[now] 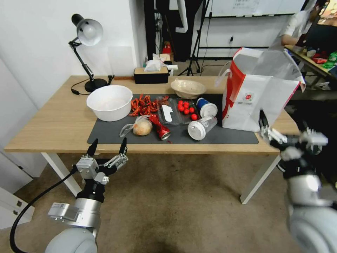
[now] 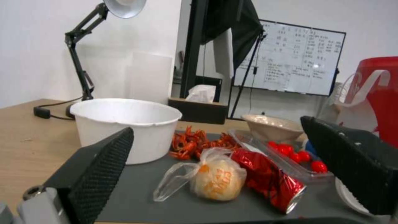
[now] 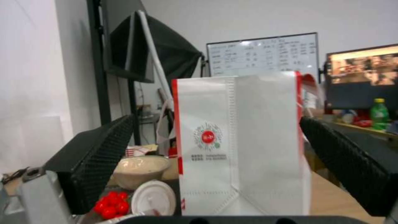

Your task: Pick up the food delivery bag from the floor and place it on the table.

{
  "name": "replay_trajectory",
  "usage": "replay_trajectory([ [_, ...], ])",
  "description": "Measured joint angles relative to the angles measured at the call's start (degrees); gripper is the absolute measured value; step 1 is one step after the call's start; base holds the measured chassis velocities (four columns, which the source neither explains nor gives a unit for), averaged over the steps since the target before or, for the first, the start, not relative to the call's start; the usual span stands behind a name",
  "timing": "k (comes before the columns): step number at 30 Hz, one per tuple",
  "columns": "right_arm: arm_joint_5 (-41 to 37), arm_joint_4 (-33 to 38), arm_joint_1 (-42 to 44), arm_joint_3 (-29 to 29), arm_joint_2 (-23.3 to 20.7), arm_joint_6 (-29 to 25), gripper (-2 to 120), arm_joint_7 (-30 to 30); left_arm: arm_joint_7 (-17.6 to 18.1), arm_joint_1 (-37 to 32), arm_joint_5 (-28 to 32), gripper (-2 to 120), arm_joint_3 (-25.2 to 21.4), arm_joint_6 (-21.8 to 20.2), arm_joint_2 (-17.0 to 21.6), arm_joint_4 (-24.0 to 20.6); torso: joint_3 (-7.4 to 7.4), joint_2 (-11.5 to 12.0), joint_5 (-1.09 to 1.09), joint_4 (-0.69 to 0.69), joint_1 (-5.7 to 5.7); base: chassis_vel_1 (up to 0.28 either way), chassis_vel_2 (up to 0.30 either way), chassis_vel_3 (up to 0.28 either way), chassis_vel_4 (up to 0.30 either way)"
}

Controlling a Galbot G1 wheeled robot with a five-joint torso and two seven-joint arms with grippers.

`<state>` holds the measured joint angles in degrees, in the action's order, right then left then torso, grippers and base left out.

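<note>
Food delivery bag point(image 3: 240, 146): round red logo point(image 3: 207, 136) ringed with fine marks, two lines of small dark print beneath, too small to read.
Whiteboard point(image 2: 290, 59): rows of handwritten notes, illegible.
Red can point(image 2: 269, 182): no lettering made out.
Monitor point(image 3: 363, 67): picture only, no legible text.
</note>
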<state>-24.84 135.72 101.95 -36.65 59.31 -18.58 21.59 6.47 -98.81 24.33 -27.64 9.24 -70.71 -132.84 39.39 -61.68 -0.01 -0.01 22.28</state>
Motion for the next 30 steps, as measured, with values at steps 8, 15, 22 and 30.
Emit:
replay_trajectory([
  [8,6.86,0.37,4.10,0.73,6.59,-2.00,100,-0.02,-0.17,0.73,0.02,100,0.71,-0.12,0.54,0.36,0.00,0.00,-0.01,0.00,0.00,0.000,0.000,0.000,0.000],
  [15,10.26,0.56,6.14,1.30,9.42,-2.00,100,0.64,-0.28,0.60,-0.07,100,0.83,0.50,0.62,0.84,0.00,0.00,0.00,0.00,0.01,0.000,0.000,0.000,0.000],
  [22,13.01,0.26,9.02,2.76,12.11,-2.00,100,-2.94,-0.34,0.22,-0.65,100,1.11,1.31,0.58,1.27,0.00,0.00,0.01,0.00,0.01,0.000,0.000,0.000,0.000],
  [30,12.42,-2.31,8.88,2.76,11.25,-2.00,100,-6.16,-0.36,-0.56,-2.10,100,1.81,1.40,0.05,2.49,0.00,0.01,0.01,0.00,0.02,0.000,0.000,0.000,0.000],
])
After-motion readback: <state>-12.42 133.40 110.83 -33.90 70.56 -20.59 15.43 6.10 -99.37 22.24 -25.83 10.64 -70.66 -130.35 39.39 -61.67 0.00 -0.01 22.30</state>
